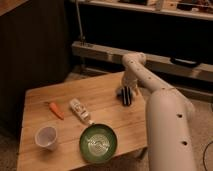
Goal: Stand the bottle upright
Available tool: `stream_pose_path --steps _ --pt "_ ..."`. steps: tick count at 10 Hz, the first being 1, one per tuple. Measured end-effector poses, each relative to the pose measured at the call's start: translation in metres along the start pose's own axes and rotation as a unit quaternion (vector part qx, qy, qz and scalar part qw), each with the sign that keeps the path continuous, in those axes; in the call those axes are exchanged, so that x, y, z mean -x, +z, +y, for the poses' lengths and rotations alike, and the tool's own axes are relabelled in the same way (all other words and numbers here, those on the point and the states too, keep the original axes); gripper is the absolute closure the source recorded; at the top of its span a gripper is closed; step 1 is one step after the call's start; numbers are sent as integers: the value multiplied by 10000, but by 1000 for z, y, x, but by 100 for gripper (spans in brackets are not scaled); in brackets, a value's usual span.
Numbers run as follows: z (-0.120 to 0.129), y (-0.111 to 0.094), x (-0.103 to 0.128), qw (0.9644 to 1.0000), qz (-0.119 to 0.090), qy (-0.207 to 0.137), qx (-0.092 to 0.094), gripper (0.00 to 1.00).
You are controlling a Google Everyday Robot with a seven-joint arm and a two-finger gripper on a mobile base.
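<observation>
The bottle is slim and whitish with a pale label. It lies on its side near the middle of the wooden table, its narrow cap pointing toward the front right. My gripper hangs over the table's right part, well to the right of the bottle and apart from it. It holds nothing that I can see.
An orange carrot lies left of the bottle. A translucent white cup stands at the front left. A green bowl sits at the front, close to the bottle's cap. My white arm fills the right side. A metal rail runs behind the table.
</observation>
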Motion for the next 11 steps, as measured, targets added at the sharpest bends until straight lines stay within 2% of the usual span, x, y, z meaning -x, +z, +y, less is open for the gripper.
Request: stream_pose_path --steps 9,10,11 --pt "0 0 0 10000 -1 -5 8 20" --pt "-1 -1 0 10000 26 -30 11 20" --pt "-8 -7 4 9996 143 -253 -14 20"
